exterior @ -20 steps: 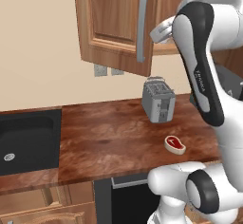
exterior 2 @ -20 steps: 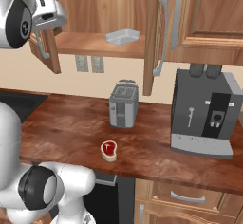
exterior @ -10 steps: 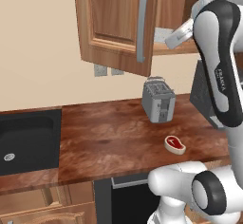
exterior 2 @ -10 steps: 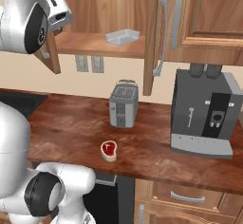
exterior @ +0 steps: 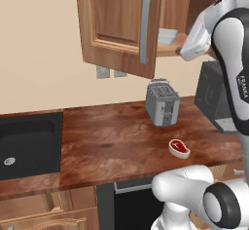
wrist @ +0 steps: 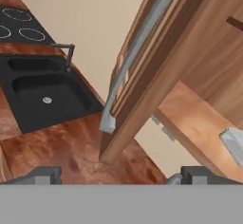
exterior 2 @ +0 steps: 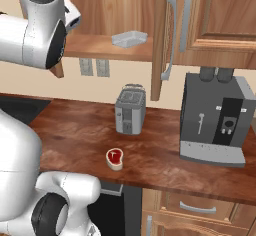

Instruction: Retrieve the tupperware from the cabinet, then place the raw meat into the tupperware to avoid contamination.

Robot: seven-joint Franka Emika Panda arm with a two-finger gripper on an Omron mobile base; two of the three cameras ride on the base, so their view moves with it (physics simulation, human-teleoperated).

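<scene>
Cabinet (exterior 2: 175,35) doors open. Tupperware (exterior 2: 129,39) sits on its shelf (exterior 2: 100,47), far side. Arm has swung to the right since a sec ago; hand (wrist: 118,175) now faces the left door's edge, fingers spread wide, holding nothing. Raw meat (exterior: 179,148) unmoved on the surface (exterior: 112,141), near the toaster (exterior: 162,103). Coffee machine (exterior 2: 215,120) at right.

Glossy white rounded arm (exterior: 233,53) with dark joints and FRANKA lettering
</scene>
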